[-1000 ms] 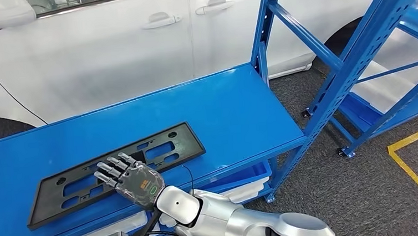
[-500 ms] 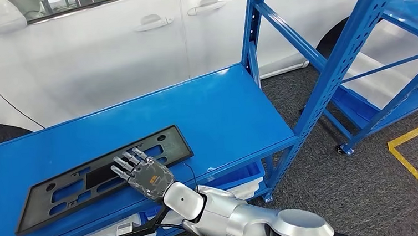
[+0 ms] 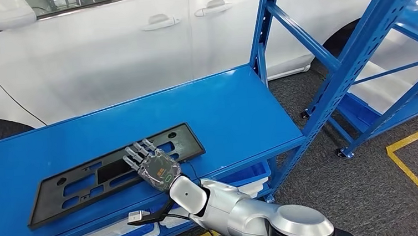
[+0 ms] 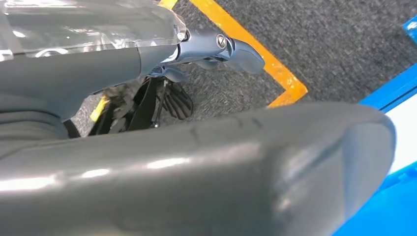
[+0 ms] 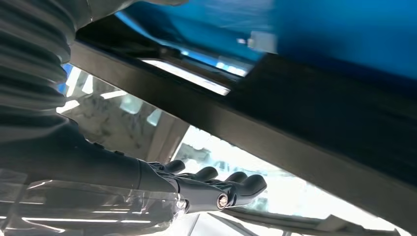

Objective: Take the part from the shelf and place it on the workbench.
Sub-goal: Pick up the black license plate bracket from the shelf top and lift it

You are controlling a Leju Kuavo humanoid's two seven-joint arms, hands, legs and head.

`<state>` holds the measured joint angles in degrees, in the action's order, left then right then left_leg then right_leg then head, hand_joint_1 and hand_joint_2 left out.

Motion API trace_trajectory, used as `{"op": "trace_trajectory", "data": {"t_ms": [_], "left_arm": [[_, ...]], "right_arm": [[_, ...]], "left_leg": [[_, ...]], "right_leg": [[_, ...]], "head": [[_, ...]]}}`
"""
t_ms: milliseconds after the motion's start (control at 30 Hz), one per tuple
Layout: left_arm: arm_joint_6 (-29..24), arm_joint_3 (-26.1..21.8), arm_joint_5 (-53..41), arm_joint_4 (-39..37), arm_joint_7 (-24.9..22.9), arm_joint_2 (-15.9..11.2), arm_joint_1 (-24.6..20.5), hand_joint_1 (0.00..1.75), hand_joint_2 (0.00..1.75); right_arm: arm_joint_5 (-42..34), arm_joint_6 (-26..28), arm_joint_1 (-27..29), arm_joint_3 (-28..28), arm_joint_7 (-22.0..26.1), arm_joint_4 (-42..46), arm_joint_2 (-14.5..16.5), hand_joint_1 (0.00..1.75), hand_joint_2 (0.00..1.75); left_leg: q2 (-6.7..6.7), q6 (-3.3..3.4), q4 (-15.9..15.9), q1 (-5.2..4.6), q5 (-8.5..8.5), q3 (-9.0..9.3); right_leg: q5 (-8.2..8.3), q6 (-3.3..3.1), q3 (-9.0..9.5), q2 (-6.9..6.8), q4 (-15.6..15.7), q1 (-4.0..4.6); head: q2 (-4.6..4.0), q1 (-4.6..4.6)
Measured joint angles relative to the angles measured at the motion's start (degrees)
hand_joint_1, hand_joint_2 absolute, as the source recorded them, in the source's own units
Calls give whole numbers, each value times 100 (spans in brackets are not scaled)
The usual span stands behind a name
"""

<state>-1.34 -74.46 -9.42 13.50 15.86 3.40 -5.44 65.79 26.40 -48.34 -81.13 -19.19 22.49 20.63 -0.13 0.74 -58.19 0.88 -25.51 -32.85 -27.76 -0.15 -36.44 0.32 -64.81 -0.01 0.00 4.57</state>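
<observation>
White car [image 3: 107, 47] across the back of the head view, doors shut, two door handles showing. In front of it, the blue workbench [image 3: 233, 105], a flat blue top on blue perforated uprights. A second blue rack [image 3: 392, 66] stands to the right on grey carpet, and a yellow floor line [image 3: 415, 159] runs near it.

Black part [image 3: 94, 179]: a long flat plastic frame with rectangular cut-outs and small holes. It lies flat on the workbench top, near the front edge, left of centre, set at a slight angle with its right end further back.

Right arm [image 3: 241, 215], silver, comes in from the bottom of the head view and reaches forward and left. Right hand [image 3: 153, 165] is over the right half of the part, fingers straight and apart, pointing toward the car, back of the hand up. It holds nothing. Cannot tell whether the palm touches the part or hangs just above it. In the right wrist view the fingers [image 5: 231, 184] are stretched out side by side, with the dark edge of the part [image 5: 295, 123] close by them.

Left hand [image 4: 211, 46] in the left wrist view: fingers curled in, nothing in them, over grey carpet and a yellow line [image 4: 255, 54].

A small wrist camera with a thin black cable [image 3: 147, 219] is fixed to the right wrist on a black bracket.
</observation>
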Motion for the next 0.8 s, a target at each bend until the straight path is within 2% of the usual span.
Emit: {"op": "trace_trajectory", "data": {"t_ms": [33,67,133,200,233,267,333,367,400,433,500,533,567,600,700,733,800], "left_arm": [[10,2,0,-1,7,3,-2,0,0],[18,3,0,-1,14,5,-3,0,0],[28,3,0,-2,20,6,-5,0,0],[31,3,0,-2,22,-8,-10,0,0],[32,4,0,-3,22,-15,-13,0,0],[33,4,0,-3,22,-22,-13,0,0],[33,4,0,-4,21,-27,-8,0,0],[33,3,0,-4,21,-30,-4,0,0],[33,3,0,-4,21,-33,-2,0,0],[33,3,1,-4,21,-35,0,0,0],[43,4,1,-4,27,-43,-3,0,0],[55,5,1,-5,32,-45,-9,0,0],[67,7,0,-5,37,-47,-13,0,0],[78,8,0,-6,39,-47,-17,0,0],[102,20,1,-6,45,-45,-20,0,0],[113,28,2,-6,46,-44,-22,0,0],[137,45,2,-6,47,-43,-25,0,0]], "right_arm": [[9,-27,-35,0,-17,-36,0,0,175],[14,-48,-63,0,-28,-69,0,0,175],[16,-65,-91,0,-36,-127,1,0,175],[17,-72,-107,1,-39,-168,8,0,175],[17,-77,-113,1,-39,-185,12,0,175],[17,-81,-115,0,-39,-200,15,0,175],[17,-85,-112,-1,-40,-227,15,0,175],[17,-84,-109,-1,-40,-240,15,0,175],[17,-84,-108,-1,-40,-251,15,7,175],[17,-88,-107,-1,-40,-261,15,48,175],[17,-139,-111,0,-52,-274,15,136,175],[17,-185,-116,2,-62,-284,15,172,175],[17,-235,-122,5,-72,-296,15,175,175],[17,-280,-127,10,-77,-312,14,175,175],[16,-354,-133,31,-73,-372,13,175,175],[15,-373,-135,39,-65,-392,12,175,175],[15,-402,-136,54,-37,-424,8,175,175]], "left_leg": [[-3,-20,-1,-7,0,3],[-4,-48,2,-9,2,4],[-2,-118,29,-4,15,10],[2,-176,14,-3,-23,12],[3,-199,-115,-5,-121,-39],[4,-221,-373,0,-283,-150],[3,-266,-1130,14,-653,-491],[4,-285,-1427,20,-748,-626],[4,-301,-1531,26,-731,-669],[5,-312,-1401,33,-604,-600],[11,-319,-637,54,-224,-222],[9,-298,-281,52,-100,-52],[5,-268,-54,48,-44,52],[0,-232,21,37,-53,80],[-2,-117,41,36,-22,70],[3,-79,54,44,-7,68],[14,-31,65,50,11,56]], "right_leg": [[117,-30,177,1,353,15],[168,-52,281,2,566,34],[189,-80,307,6,654,54],[237,-131,342,4,732,16],[264,-157,361,-1,778,-6],[284,-176,373,-7,812,-24],[289,-193,359,-13,816,-14],[288,-195,352,-14,810,-11],[285,-194,349,-14,801,-10],[279,-188,350,-11,787,-13],[254,-154,350,-3,743,-19],[238,-127,339,3,712,-9],[230,-99,326,7,689,3],[228,-73,312,9,678,14],[205,10,285,9,644,13],[113,41,228,6,517,6],[-234,93,-60,-1,-95,-16]], "head": [[0,0],[0,1],[0,1],[0,2],[0,2],[0,2],[0,2],[0,3],[0,3],[0,3],[0,2],[0,2],[0,2],[0,2],[0,2],[0,2],[0,1]]}}
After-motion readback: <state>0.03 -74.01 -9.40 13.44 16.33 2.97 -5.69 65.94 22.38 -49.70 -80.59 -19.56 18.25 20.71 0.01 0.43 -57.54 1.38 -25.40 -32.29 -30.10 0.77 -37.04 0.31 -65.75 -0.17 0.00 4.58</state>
